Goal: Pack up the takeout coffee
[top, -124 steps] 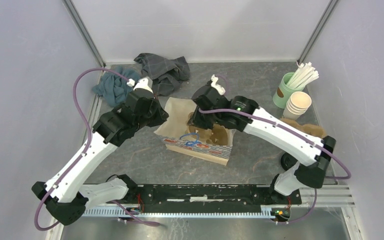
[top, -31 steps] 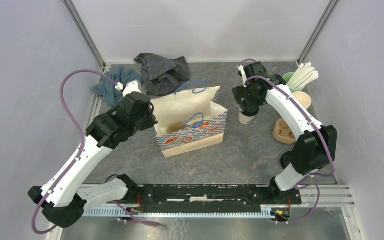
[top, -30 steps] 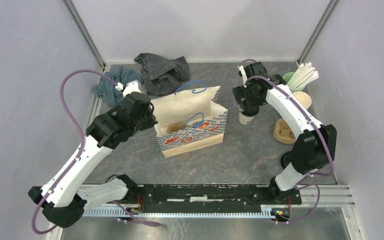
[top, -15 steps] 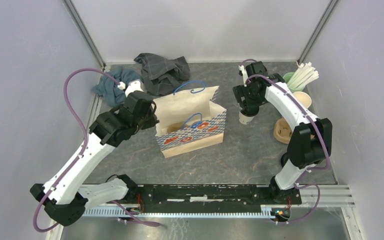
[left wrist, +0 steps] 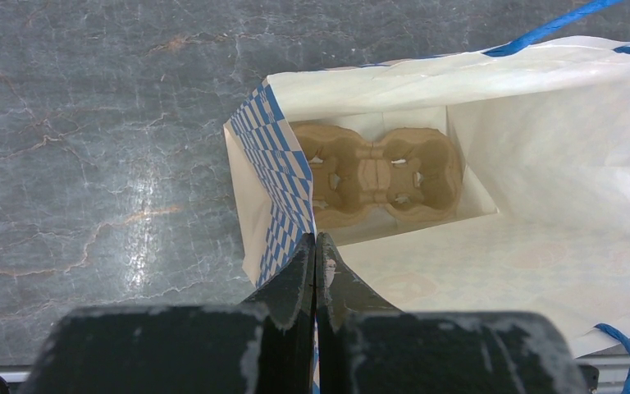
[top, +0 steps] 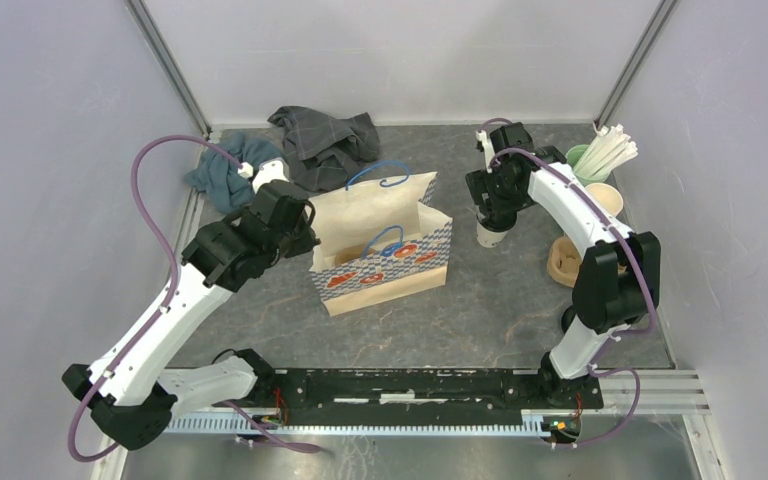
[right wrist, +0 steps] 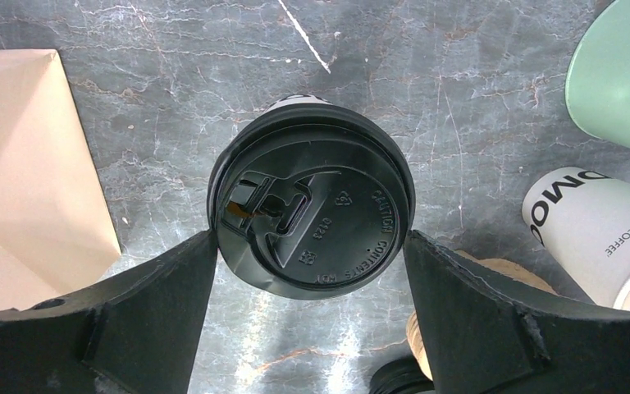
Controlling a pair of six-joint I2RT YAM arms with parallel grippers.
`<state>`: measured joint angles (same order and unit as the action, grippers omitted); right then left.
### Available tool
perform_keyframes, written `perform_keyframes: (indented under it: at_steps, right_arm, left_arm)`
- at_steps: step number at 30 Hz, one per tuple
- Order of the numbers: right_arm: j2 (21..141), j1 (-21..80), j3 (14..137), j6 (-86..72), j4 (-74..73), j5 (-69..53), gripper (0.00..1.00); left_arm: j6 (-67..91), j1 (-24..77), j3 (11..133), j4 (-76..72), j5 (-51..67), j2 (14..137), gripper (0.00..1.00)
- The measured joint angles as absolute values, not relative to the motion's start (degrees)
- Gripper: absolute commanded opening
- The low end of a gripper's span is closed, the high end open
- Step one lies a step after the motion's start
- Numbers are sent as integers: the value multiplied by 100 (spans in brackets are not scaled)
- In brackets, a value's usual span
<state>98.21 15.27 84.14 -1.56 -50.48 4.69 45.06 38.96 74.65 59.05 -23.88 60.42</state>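
Takeout coffee point(right wrist: 295, 103) stands upright on table point(right wrist: 459, 82) right of paper bag point(left wrist: 541, 164), right gripper point(right wrist: 308, 238) jaws apart astride its black lid point(right wrist: 328, 222); prob. light, thin-walled, crushable, so grip sidewall under lid, gently; left gripper point(left wrist: 315, 246) pinched shut on bag rim.

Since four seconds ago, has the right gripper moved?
Yes. The right gripper went from above the paper bag rightward toward the mint-green cup, and now straddles the takeout coffee.
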Motion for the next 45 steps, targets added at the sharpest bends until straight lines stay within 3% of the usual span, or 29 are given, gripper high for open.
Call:
perform_keyframes:
  at_steps: [12,22,45]
  right_arm:
    - [9961,1520,8606,-126,-5052,447,95]
    - [9994,1505,8700,-113,-5052,449,87]
    - [10025,1446,8641,-113,-5024,316,90]
  left_arm:
    - [4401,3896,7476,5902,-2390,6060,2]
    - [4377,3896,7509,5892,-2388,6104,2]
    - [4338,3896,7509,5863,-2388,6123,2]
